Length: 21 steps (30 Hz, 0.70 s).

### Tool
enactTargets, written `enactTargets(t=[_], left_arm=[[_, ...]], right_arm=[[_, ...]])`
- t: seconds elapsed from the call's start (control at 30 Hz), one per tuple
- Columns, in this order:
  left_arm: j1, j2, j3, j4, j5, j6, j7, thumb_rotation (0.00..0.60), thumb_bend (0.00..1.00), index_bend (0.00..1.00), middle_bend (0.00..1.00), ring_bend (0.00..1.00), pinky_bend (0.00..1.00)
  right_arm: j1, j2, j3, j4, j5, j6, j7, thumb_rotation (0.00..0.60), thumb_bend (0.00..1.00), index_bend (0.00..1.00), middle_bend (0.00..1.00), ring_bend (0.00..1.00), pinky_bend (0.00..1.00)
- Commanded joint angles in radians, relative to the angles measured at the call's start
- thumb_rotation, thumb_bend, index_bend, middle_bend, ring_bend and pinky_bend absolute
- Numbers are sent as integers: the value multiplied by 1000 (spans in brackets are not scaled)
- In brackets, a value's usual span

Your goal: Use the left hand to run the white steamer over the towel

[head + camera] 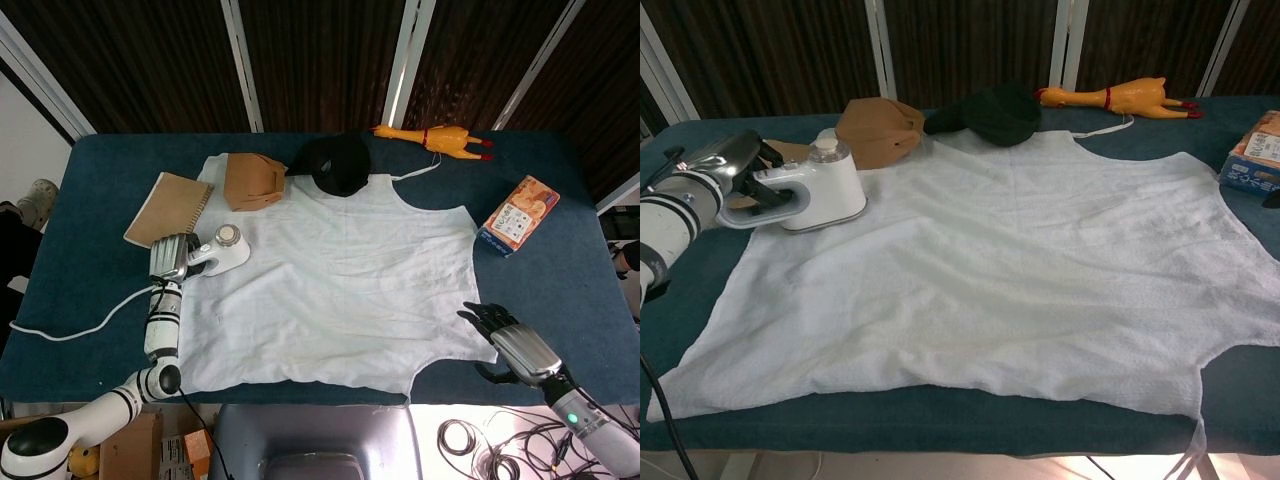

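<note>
Left hand (170, 258) at the left edge of the towel (340, 290), fingers (768, 192) wrapped through the loop handle of the white steamer (225, 250), gripping it firmly; same grip plain in the chest view, with the hand (725, 165) at the left of the frame and the steamer (820, 190) standing upright on the towel's (1020, 270) upper left corner area. White cord (80, 325) trailing from near the hand toward the lower left across the blue table (100, 300). Right hand (505, 345) low at the right of the head view, resting just past the towel's right edge, dark fingers (480, 318) spread apart and holding nothing, tips near or just touching the cloth, hard to tell which. Towel spread flat over the middle of the table, lightly wrinkled. Along the upper edge: brown notebook (168, 212) with spiral binding at the left, tan pouch (250, 182) beside it on the towel's corner, black cap (335, 165) overlapping the towel's top edge, yellow rubber chicken (435, 138) further right. Orange and blue box (520, 215) at the right, just off the towel, printed with pictures and text too small to read. No brand or writing legible on the steamer.
</note>
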State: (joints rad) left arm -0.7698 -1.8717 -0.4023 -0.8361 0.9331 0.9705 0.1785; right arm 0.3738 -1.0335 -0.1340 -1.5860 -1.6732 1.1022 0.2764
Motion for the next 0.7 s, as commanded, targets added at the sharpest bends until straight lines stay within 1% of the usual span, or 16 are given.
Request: enactTargets(t=[0.03,0.2,0.33,0.7], left_arm=[[24,30,14,-81,4,-12,-9,600,665,1000,926,1000,1000],[51,80,39,-224,14,-20,-4,600,665,1000,925,1000,1000],[77,113,74,-331,40,0,5,600,665,1000,926,1000,1000],[121,138,179,-470,143,67,43,600,666,1000,926,1000,1000]], right_arm=[[0,-1,0,0,0,-1,-2,600,333,0,0,0,0],[1,-3,1,-1,3,-5,-6,600,333,0,0,0,0],[1,-3,1,-4,4,-5,-7,600,333,0,0,0,0],[1,-1,0,-11,3,-5,-11,600,332,0,0,0,0]])
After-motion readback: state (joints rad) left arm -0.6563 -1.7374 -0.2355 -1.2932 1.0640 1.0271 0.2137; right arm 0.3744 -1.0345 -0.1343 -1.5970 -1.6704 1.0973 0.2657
